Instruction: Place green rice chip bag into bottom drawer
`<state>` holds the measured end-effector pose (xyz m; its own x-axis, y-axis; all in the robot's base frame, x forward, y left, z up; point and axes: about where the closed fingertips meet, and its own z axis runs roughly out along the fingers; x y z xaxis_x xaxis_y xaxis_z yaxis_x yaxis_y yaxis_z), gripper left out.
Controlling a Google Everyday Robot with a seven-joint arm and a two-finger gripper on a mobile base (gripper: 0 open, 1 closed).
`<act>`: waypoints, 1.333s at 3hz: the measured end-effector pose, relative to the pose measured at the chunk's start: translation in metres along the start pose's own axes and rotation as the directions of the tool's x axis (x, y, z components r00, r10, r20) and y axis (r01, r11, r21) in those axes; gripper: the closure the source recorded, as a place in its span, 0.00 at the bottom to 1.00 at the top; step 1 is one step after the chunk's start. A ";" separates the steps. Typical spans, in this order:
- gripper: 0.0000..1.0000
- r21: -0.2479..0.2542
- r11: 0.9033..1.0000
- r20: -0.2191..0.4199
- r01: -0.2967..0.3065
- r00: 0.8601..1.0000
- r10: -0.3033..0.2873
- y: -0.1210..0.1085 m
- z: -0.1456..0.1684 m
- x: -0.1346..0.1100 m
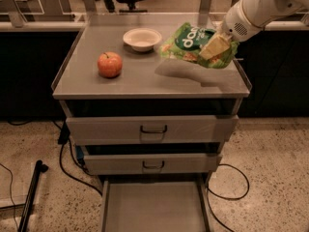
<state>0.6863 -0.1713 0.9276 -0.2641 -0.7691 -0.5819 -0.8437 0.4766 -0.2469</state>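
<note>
The green rice chip bag (190,43) is a crinkly light-green pouch with a dark green logo. It hangs in the air above the right part of the cabinet top (145,76), casting a shadow below it. My gripper (216,46) is shut on the bag's right end, with the white arm reaching in from the upper right. The bottom drawer (152,208) stands pulled out at the bottom of the view, a shallow grey tray with nothing in it.
A red apple (109,64) and a white bowl (142,38) sit on the cabinet top. Two upper drawers (153,128) with dark loop handles are slightly out. Cables (72,170) lie on the speckled floor at both sides.
</note>
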 end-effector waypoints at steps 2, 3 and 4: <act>1.00 0.012 1.000 0.099 0.012 0.995 -0.013 0.041 -0.063 0.024; 1.00 0.018 1.000 0.104 -0.001 0.995 -0.001 0.068 -0.083 0.047; 1.00 0.004 1.000 0.095 -0.015 0.995 0.015 0.098 -0.093 0.074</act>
<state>0.5408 -0.2207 0.9322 -0.2307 -0.7180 -0.6568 -0.8376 0.4901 -0.2416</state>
